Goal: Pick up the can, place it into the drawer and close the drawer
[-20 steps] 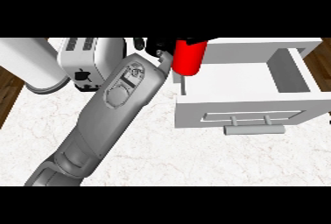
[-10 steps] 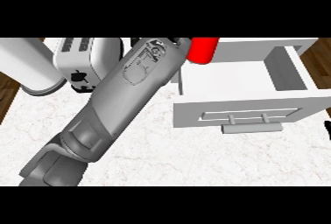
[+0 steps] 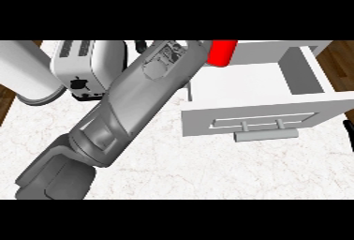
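The red can [image 3: 223, 52] hangs at the picture's top, over the back left corner of the open white drawer [image 3: 304, 77]. My left forearm runs from the lower left up to it. My left hand [image 3: 207, 45] is shut on the can and is mostly cut off by the top edge. The drawer stands pulled out, with its inside bare and its handle [image 3: 266, 135] facing me. Only a black sliver of my right hand [image 3: 348, 133] shows at the right edge.
A white toaster [image 3: 83, 65] stands at the back left, partly behind my forearm. A tall white cylinder [image 3: 27, 75] stands at the far left. The marble counter [image 3: 207, 173] spreads in front of the drawer.
My left arm has swung right and further away, carrying the can from beside the drawer's left wall to above its back left corner. The drawer has not moved.
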